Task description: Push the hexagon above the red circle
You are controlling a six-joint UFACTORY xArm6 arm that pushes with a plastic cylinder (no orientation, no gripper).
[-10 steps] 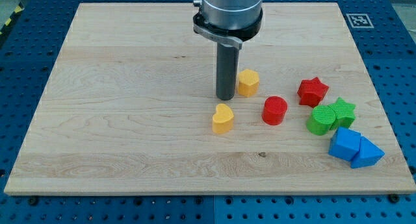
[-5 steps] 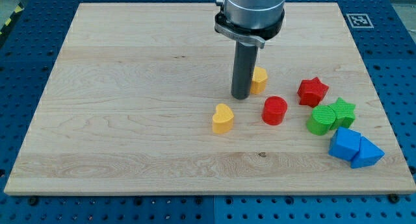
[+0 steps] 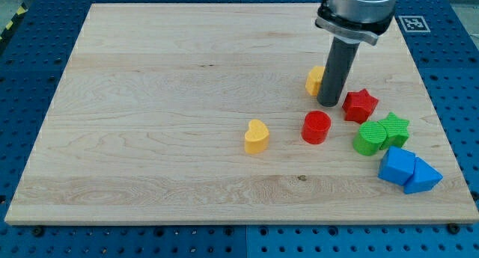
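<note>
1. My tip (image 3: 328, 103), the lower end of the straight dark rod, rests on the pale wooden board (image 3: 150, 123) in its right half; it is a plain rod end with nothing to open or close, and it grips nothing.
2. The yellow hexagon block (image 3: 315, 79) sits just to the view's left of the rod and slightly toward the view's top, partly hidden behind the rod; whether they touch cannot be told.
3. The red circular cylinder block (image 3: 316, 127) lies just below my tip toward the view's bottom, with the hexagon above it.
4. The red star block (image 3: 360, 105) stands just beside my tip on the view's right.
5. A yellow heart-shaped block (image 3: 256, 136) lies further to the view's left, apart from the others.
6. Toward the view's lower right, a green rounded block (image 3: 368, 138) touches a green star block (image 3: 394, 129); below them a blue cube-like block (image 3: 396, 166) touches a blue triangular block (image 3: 423, 176).
</note>
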